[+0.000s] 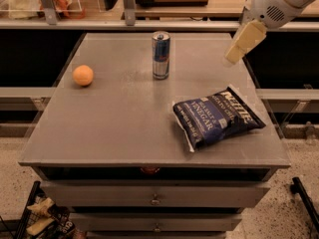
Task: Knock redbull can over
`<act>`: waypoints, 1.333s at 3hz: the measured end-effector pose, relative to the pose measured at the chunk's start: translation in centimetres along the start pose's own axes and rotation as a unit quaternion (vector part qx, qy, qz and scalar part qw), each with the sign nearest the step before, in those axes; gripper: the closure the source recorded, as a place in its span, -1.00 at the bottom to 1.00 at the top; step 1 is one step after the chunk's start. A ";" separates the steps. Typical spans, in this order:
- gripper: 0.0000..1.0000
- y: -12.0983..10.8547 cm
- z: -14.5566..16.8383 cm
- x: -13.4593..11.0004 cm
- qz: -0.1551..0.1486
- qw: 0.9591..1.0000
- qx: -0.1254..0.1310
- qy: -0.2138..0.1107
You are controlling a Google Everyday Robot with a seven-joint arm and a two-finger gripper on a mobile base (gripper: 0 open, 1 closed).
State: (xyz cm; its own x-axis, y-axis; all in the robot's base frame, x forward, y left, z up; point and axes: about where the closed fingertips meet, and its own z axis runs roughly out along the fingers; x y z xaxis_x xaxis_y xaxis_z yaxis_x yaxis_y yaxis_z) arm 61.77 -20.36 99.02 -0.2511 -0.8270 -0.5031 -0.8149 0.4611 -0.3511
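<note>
The redbull can (161, 55) stands upright on the far middle of the grey table (124, 128). It is slim, blue and silver, with a silver top. My gripper (235, 55) hangs from the white arm at the upper right, above the table's far right part. It is well to the right of the can and not touching it. It holds nothing that I can see.
An orange (83, 75) lies on the table's left side. A dark blue chip bag (217, 116) lies on the right front, below the gripper. Shelving and a rail run behind the table. Drawers sit under its front edge.
</note>
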 end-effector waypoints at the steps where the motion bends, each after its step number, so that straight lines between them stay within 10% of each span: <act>1: -1.00 -1.6 1.8 -0.5 0.012 0.999 0.008 -0.044; 3: -1.00 -4.6 9.7 -1.9 0.031 0.987 -0.005 -0.158; 4: -1.00 -4.5 9.6 -1.9 0.031 0.987 -0.005 -0.158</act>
State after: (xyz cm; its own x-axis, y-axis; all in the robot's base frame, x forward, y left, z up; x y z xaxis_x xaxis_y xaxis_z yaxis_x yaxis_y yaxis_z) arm 70.97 -17.77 93.98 -0.1264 -0.6551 -0.7449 -0.8085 0.5031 -0.3053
